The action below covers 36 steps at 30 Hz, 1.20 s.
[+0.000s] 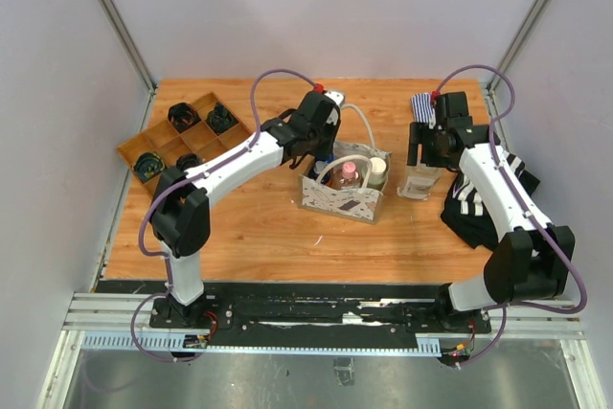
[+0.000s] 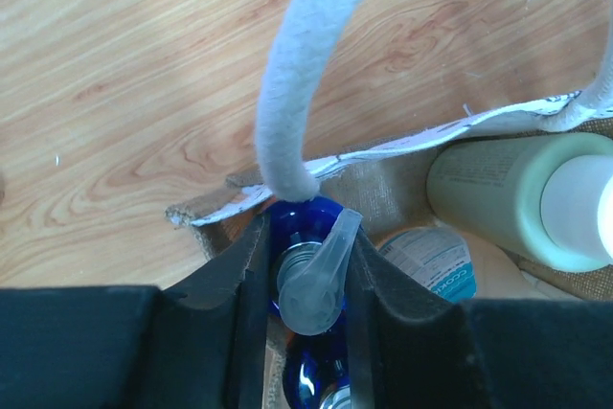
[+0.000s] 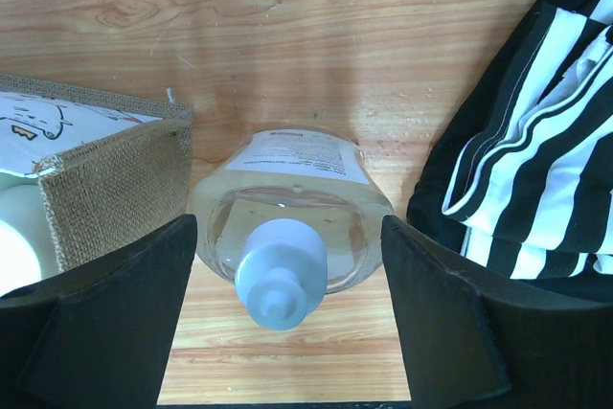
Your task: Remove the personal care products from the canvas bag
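The canvas bag (image 1: 335,200) stands mid-table with a pink bottle (image 1: 350,176) and a white-capped bottle (image 1: 376,171) inside. My left gripper (image 1: 319,158) reaches into the bag's left end. In the left wrist view the left gripper (image 2: 306,284) is shut on the clear pump head (image 2: 311,280) of a blue bottle (image 2: 302,227), under a white handle (image 2: 292,83). A pale green bottle (image 2: 508,189) and a labelled jar (image 2: 431,261) lie beside it. My right gripper (image 3: 287,265) is open, straddling a clear bottle (image 3: 287,227) with a white cap that stands on the table right of the bag (image 3: 115,179).
A wooden compartment tray (image 1: 182,136) holding black coiled cables sits at the back left. Striped black-and-white cloth (image 1: 488,198) lies right of the clear bottle, close to my right finger (image 3: 460,313). Another striped cloth (image 1: 421,104) lies at the back.
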{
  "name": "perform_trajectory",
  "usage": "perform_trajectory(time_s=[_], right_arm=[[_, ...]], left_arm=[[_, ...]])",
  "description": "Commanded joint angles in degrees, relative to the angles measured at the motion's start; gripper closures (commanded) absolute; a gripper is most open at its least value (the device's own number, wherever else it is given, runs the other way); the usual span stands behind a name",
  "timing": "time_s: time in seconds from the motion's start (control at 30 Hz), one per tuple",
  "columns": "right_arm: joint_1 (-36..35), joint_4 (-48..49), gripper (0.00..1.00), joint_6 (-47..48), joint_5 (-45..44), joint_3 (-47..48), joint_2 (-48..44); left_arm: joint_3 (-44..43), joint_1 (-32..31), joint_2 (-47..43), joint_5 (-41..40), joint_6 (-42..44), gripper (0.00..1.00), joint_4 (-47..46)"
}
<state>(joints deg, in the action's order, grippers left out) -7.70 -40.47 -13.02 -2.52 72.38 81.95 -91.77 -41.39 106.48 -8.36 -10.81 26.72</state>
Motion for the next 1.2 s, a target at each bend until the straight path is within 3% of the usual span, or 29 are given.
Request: perform_trajectory(time_s=[0.0, 0.23, 0.4, 0.57, 0.83, 1.17], right_arm=[[0.67, -0.22, 0.22, -0.29, 1.17, -0.7, -1.67], [-0.09, -0.22, 0.22, 1.29, 0.05, 0.34, -6.47], [-4.29, -2.02, 0.12, 4.66, -7.95, 3.59, -11.32], [-6.14, 0.9, 0.14, 6.14, 5.28, 4.67, -13.33], [-9.92, 3.63, 0.2, 6.34, 10.2, 6.83, -5.06], [-17.17, 3.81, 0.28, 7.9, 8.82, 9.74, 4.39]], left_arm=[[-3.51, -0.27, -0.53, -2.57, -1.35, 1.0, 3.69], [-9.2, -0.27, -3.02, -6.2, -0.88, 0.99, 5.93], [-13.63, -0.25, -3.99, -7.65, -0.95, 1.0, 7.29], [-20.86, -0.27, -4.32, -11.89, -1.06, 0.99, 11.07], [-36.15, -0.27, -4.51, -23.98, -1.83, 0.99, 19.7], [-31.0, -0.26, -14.01, -27.8, -3.5, 1.0, 17.58]])
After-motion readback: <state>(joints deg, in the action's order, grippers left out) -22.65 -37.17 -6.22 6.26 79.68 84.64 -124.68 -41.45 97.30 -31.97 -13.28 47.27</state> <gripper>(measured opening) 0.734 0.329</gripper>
